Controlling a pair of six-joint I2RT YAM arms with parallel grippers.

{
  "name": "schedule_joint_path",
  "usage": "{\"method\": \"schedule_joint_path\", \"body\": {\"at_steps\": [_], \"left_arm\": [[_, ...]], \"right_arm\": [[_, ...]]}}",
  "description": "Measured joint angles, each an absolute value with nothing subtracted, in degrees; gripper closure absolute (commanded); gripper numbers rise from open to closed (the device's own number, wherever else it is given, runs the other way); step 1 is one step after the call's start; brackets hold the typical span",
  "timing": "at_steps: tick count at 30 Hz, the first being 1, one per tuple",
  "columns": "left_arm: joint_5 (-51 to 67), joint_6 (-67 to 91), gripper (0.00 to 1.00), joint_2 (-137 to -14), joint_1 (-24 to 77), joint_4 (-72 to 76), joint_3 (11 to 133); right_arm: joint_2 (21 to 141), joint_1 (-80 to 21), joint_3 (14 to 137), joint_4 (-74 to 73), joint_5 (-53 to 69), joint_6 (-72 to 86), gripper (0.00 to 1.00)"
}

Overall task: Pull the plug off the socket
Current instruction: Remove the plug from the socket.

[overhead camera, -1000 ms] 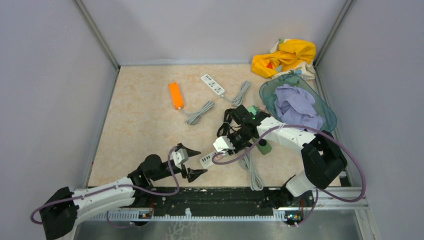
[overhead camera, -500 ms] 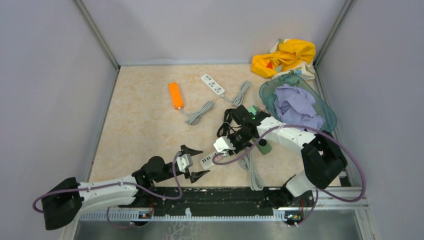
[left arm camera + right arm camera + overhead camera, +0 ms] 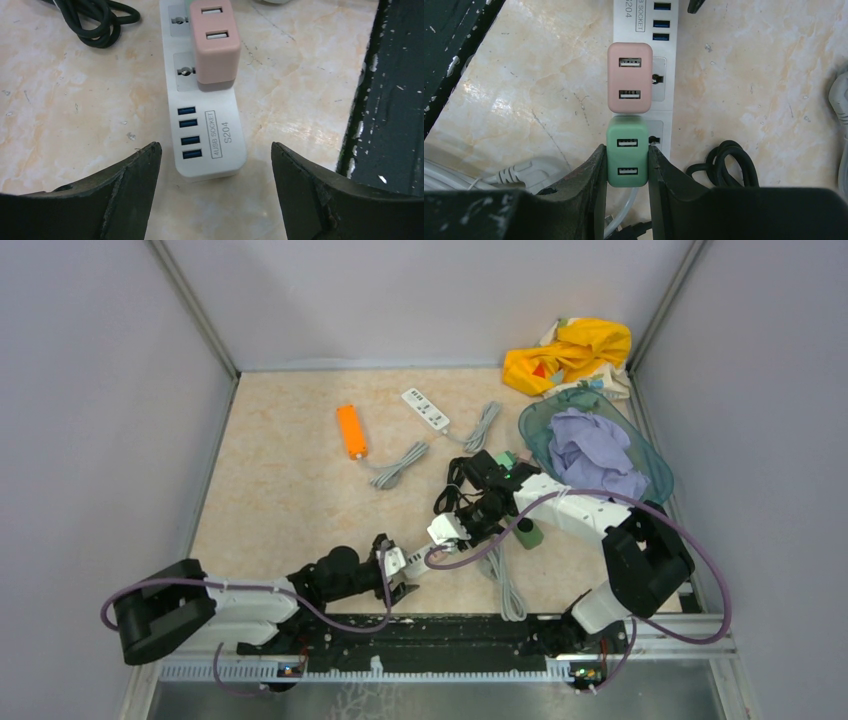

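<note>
Green plug (image 3: 626,135), seated in the white power strip (image 3: 227,150), sits clamped between the fingers of the right gripper (image 3: 626,152). A pink plug (image 3: 630,77) stands just beyond its fingertips. The left gripper (image 3: 215,147), jaws spread wide, straddles the strip's USB end without touching it.

Left tool (image 3: 215,147) spread wide, right tool (image 3: 626,150) clamped tight

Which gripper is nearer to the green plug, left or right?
Right. The right gripper is shut on the green plug, one finger on each side. The left gripper is open at the power strip's USB end, beyond the pink plug.
</note>
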State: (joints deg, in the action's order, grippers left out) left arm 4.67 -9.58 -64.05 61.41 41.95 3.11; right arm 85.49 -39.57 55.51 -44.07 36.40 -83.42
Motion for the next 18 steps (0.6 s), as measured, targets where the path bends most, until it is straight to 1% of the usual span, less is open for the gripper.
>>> {"method": "schedule_joint_path", "body": {"at_steps": [6,10,14,16,18], "left_arm": [[2.3,-8.8,0.15,-69.3,61.4,43.0,5.8],[1.5,-8.6,0.18,-73.7,61.4,45.5,7.1],[1.0,-8.5,0.28,-79.0,61.4,48.0,8.6],[0.8,-8.4,0.34,-81.5,61.4,49.4,9.0],[0.8,-8.0,0.44,-82.7,61.4,50.6,9.1]], "right_arm": [[85.5,-39.6,55.5,-44.2,36.6,-83.4,1.00],[85.5,-39.6,55.5,-44.4,36.8,-83.4,1.00],[85.6,-39.6,55.5,-44.6,37.2,-83.4,1.00],[85.6,-39.6,55.5,-44.6,37.4,-83.4,1.00],[85.7,-39.6,55.5,-44.6,37.5,-83.4,1.00]]}}
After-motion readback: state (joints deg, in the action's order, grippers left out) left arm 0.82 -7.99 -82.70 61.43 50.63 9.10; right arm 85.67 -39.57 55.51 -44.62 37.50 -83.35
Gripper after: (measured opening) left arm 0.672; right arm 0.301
